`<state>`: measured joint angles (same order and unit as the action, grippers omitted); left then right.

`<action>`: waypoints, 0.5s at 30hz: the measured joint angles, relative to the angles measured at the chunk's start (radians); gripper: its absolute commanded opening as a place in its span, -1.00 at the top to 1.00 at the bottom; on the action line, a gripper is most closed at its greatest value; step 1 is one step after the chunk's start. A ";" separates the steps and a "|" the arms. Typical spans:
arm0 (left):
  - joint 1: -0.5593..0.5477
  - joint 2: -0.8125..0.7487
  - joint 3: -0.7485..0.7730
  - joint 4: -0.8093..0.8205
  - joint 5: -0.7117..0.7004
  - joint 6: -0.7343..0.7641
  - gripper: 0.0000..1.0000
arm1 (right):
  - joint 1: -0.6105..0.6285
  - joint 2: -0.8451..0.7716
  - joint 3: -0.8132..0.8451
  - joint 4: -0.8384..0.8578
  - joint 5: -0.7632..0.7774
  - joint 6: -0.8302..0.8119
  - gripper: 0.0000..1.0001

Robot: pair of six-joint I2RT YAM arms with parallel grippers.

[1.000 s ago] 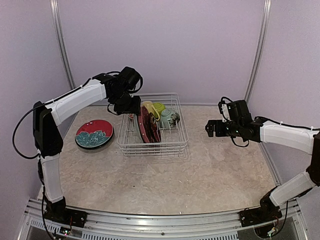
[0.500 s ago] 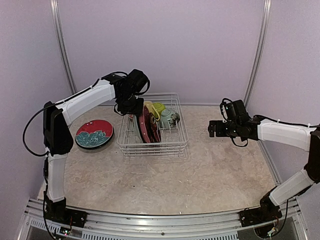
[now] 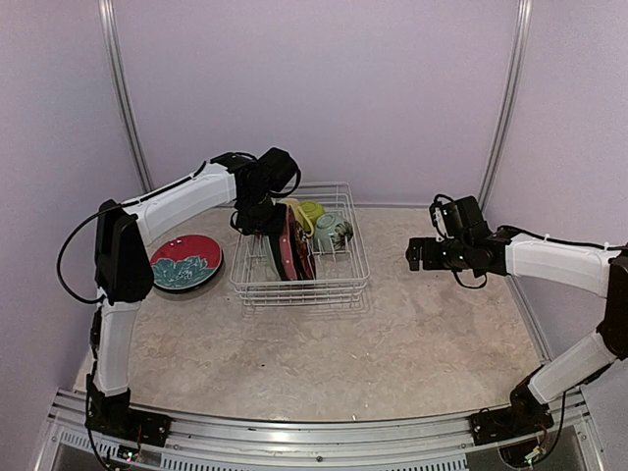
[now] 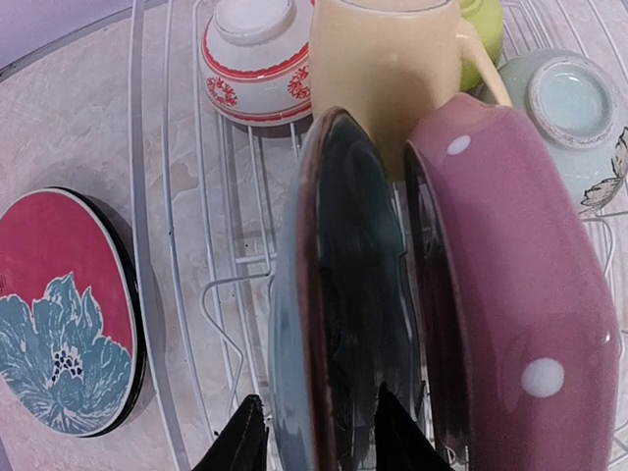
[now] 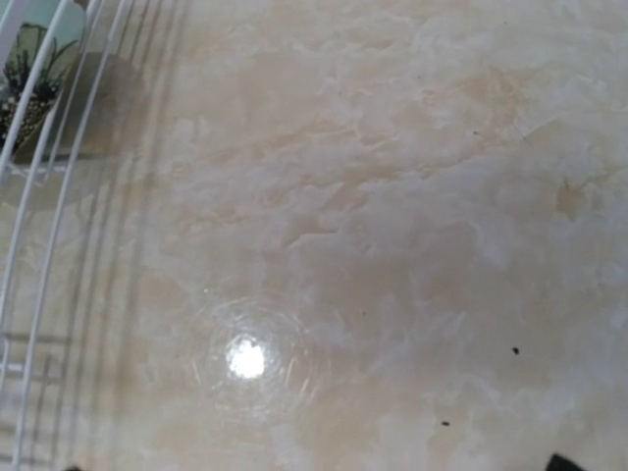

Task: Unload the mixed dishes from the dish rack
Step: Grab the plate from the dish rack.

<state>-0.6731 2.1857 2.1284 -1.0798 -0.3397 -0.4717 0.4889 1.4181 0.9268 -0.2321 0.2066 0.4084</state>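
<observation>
The white wire dish rack (image 3: 345,287) stands at the table's middle left. In the left wrist view it holds two upright plates, a grey-green one (image 4: 339,285) and a pink dotted one (image 4: 510,294). Behind them are a pale yellow mug (image 4: 388,69), a lime green bowl (image 4: 486,18), a pale green bowl (image 4: 569,103) and a pinkish red-patterned bowl (image 4: 250,54). My left gripper (image 3: 263,222) is open, its fingers (image 4: 243,446) straddling the grey-green plate's top rim. My right gripper (image 3: 413,254) is open and empty over bare table, right of the rack.
A teal-and-red patterned plate (image 3: 184,262) lies flat on the table left of the rack, and it also shows in the left wrist view (image 4: 59,314). The rack's right wall (image 5: 39,147) edges the right wrist view. Walls close the back and sides.
My left gripper has moved down onto the grey-green plate's rim. The right arm has barely shifted.
</observation>
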 measured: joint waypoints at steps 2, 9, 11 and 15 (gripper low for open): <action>-0.002 0.006 0.008 -0.004 0.001 -0.005 0.41 | 0.000 0.000 0.000 -0.001 -0.005 0.000 -0.99; -0.003 0.023 0.040 -0.030 -0.001 -0.054 0.66 | 0.000 0.000 0.000 -0.003 -0.010 0.000 -1.00; -0.003 0.029 0.047 -0.040 -0.016 -0.089 0.69 | 0.000 0.000 0.000 -0.003 -0.011 0.000 -1.00; -0.002 0.043 0.078 -0.069 -0.025 -0.100 0.71 | 0.000 0.000 0.000 -0.003 -0.011 0.001 -1.00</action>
<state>-0.6754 2.2284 2.2063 -1.1484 -0.3645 -0.5720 0.4889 1.4178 0.9268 -0.2352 0.1951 0.4091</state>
